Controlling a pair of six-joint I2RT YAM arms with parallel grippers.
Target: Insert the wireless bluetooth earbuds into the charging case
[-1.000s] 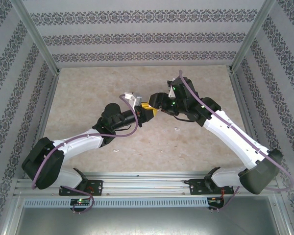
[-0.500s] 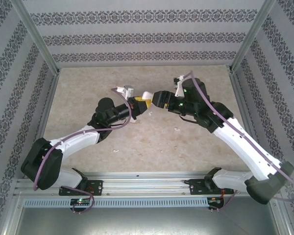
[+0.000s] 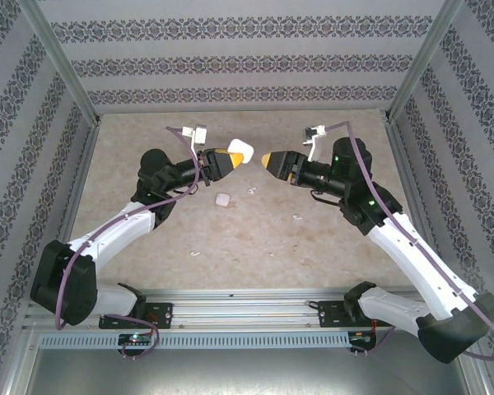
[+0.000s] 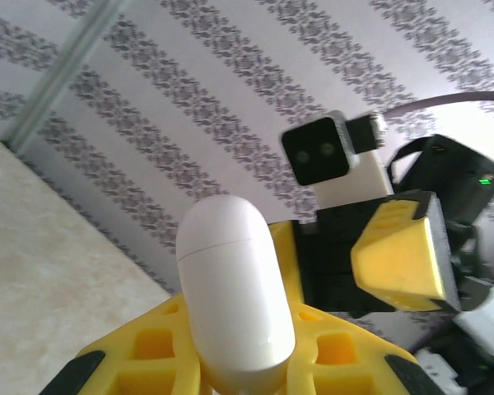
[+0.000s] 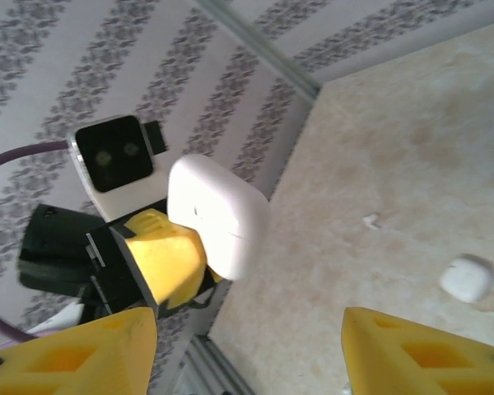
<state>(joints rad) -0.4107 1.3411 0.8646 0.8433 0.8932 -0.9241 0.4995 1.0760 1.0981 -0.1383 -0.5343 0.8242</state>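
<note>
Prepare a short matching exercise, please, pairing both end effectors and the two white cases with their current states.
Column one:
1 left end effector
2 right end effector
3 held case
4 loose case

Column two:
A lying on the table
B open, empty
C shut on the held case
D raised off the table

Pairs: 1-C; 2-B; 3-D; 4-A
</note>
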